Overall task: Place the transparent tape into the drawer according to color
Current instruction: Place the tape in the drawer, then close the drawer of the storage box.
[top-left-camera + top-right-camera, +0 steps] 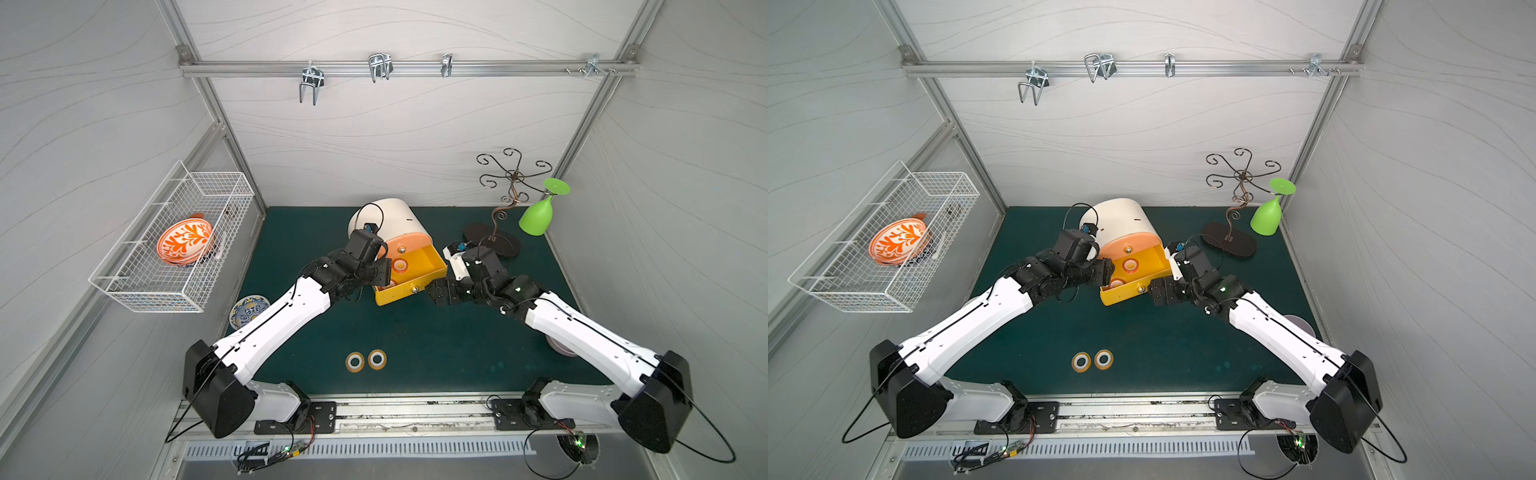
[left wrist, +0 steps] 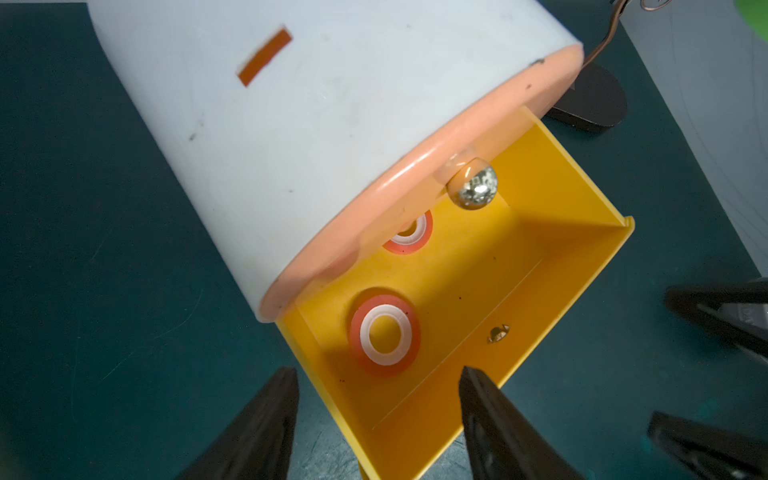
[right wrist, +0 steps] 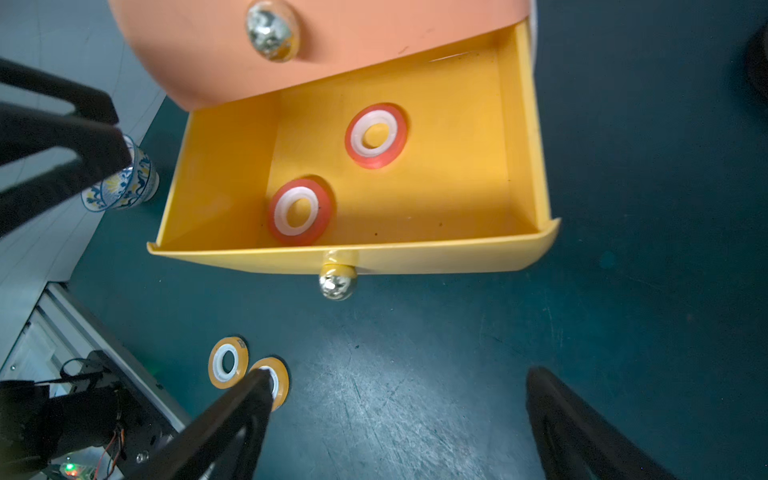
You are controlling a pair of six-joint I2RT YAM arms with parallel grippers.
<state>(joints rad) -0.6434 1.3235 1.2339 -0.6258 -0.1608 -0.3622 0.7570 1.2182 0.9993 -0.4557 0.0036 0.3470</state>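
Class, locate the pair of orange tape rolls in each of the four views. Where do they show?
Both top views: orange tape rolls on the green mat, low centre.
Left wrist: not in it.
Right wrist: rolls on the mat, past the yellow drawer front.
Shared landmark: the drawer, open, two red rolls inside.

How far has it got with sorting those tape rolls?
Two red rolls already lie in the open yellow drawer. The left claw and right claw stand open and empty by it. Two orange rolls wait on the mat; no purple ones show.
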